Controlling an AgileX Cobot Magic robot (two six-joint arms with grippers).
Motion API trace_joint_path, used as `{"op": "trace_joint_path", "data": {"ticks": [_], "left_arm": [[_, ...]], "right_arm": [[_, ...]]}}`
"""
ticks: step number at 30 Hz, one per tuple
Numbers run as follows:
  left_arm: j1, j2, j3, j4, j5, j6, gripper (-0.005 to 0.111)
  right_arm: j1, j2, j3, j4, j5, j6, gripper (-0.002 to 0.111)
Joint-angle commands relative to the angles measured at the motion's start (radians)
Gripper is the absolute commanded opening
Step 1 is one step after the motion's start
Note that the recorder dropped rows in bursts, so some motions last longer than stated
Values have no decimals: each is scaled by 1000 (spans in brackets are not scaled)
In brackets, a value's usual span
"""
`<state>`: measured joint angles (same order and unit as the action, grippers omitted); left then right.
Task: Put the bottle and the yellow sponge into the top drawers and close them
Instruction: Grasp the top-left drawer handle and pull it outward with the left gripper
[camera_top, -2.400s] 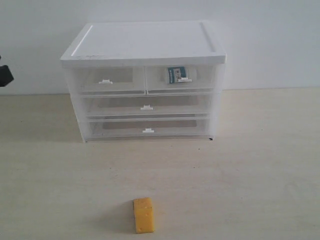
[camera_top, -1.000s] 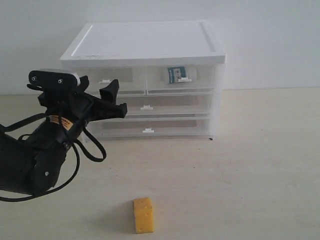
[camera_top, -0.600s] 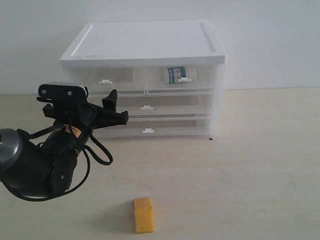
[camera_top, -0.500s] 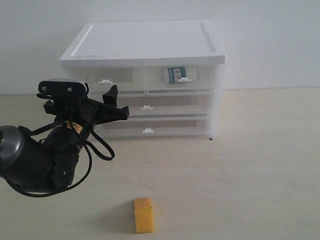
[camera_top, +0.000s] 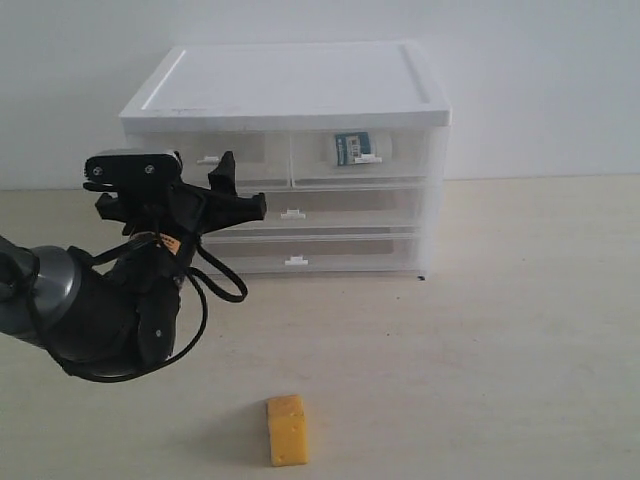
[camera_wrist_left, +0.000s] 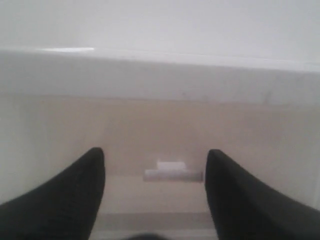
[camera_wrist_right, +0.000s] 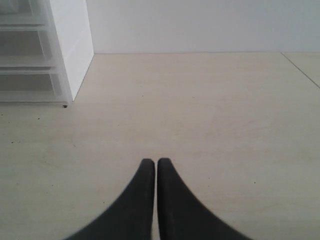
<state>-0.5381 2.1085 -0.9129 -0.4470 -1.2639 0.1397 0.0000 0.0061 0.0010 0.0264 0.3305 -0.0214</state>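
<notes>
The yellow sponge lies on the table near the front edge, in front of the white cabinet. Both top drawers are shut. The bottle shows through the front of the right top drawer. My left gripper is open and hovers just in front of the left top drawer. In the left wrist view the left gripper faces that drawer's white tab handle, which sits between the fingers without touching them. My right gripper is shut and empty above bare table.
Two full-width drawers sit shut below the top ones. The cabinet's right corner appears in the right wrist view, well away from the right gripper. A white wall stands behind the cabinet.
The left arm has come in from the left and descended towards the left top drawer's front. The sponge, bottle and drawers have not moved.
</notes>
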Motion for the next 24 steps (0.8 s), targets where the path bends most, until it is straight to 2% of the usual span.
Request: {"op": "trace_joint_path", "data": {"ticks": [1, 2, 4, 24], "left_arm": [[16, 11, -36, 13, 43, -5, 30], [16, 11, -31, 15, 43, -5, 18], [14, 11, -14, 25, 43, -2, 5], [-140, -153, 208, -122, 43, 66, 4]], "right_arm": [[0, -6, -1, -9, -5, -2, 0], [0, -6, -1, -9, -5, -2, 0], [0, -6, -1, -9, -5, -2, 0], [0, -6, -1, -9, -7, -2, 0]]}}
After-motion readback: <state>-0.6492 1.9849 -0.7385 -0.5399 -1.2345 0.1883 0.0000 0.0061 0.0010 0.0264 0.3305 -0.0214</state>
